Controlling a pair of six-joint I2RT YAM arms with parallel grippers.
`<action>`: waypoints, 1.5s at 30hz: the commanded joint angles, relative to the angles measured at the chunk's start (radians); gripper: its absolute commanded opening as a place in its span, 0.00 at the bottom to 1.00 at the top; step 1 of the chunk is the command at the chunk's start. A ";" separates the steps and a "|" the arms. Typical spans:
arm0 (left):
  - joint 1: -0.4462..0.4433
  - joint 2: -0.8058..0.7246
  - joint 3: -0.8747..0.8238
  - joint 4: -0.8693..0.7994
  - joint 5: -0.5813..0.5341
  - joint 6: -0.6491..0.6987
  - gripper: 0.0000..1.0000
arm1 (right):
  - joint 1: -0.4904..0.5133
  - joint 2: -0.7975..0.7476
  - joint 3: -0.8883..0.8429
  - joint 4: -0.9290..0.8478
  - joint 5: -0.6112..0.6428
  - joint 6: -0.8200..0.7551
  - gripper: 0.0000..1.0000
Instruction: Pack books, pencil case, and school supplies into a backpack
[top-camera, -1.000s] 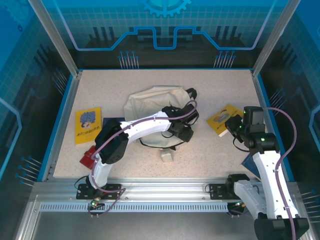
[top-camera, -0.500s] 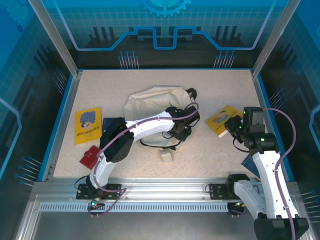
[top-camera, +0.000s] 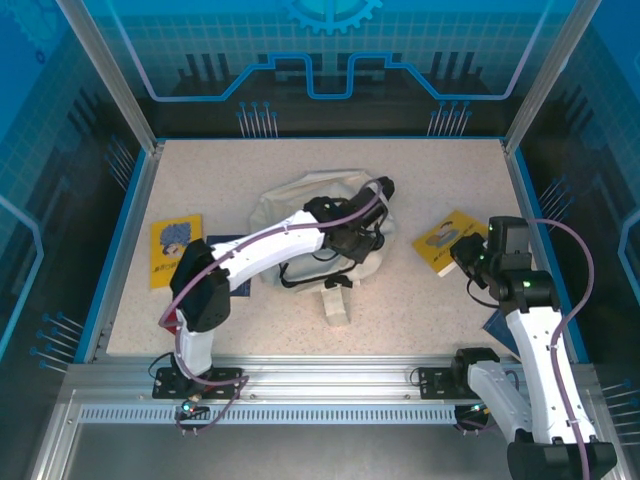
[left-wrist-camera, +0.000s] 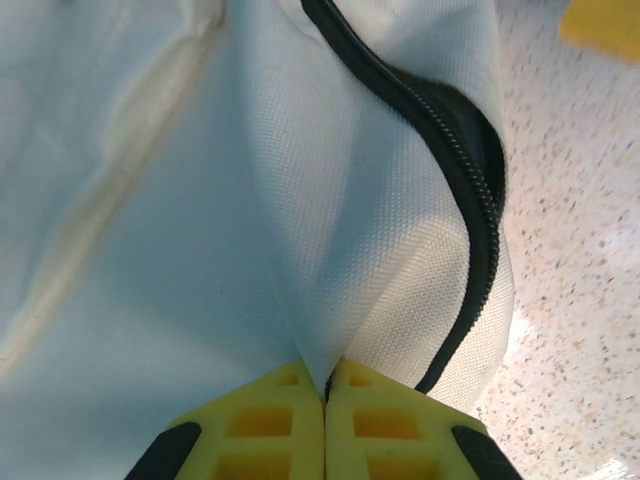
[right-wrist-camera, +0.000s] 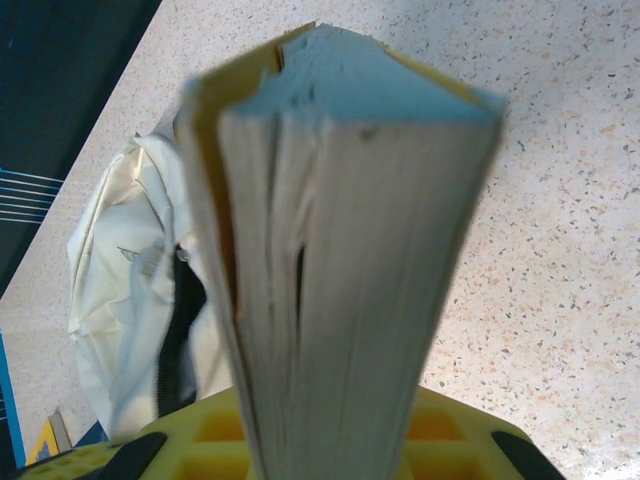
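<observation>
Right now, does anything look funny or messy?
The backpack looks funny: it lies slumped and crumpled, and the left jaws are shut on a fold of its cloth beside the zip.

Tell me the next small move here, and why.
Probably lift the pinched fabric a little to widen the bag's mouth. The left jaws are shut on a fold of the backpack right beside its black zip, while the right jaws hold a yellow book off to the side, apart from the bag.

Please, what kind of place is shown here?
Probably a robot test cell, not a classroom: left arm and right arm bolted to a metal rail, a speckled table, blue printed panels around it.
</observation>
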 joint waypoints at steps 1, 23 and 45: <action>0.034 -0.084 -0.018 0.070 0.045 0.010 0.09 | -0.017 -0.026 0.000 0.030 -0.017 -0.003 0.04; 0.163 -0.028 -0.036 0.114 0.403 -0.022 0.00 | -0.016 -0.033 0.000 0.034 -0.045 -0.002 0.03; 0.161 -0.100 0.055 0.513 0.302 -0.140 0.00 | -0.015 -0.155 0.037 0.147 -0.323 0.003 0.00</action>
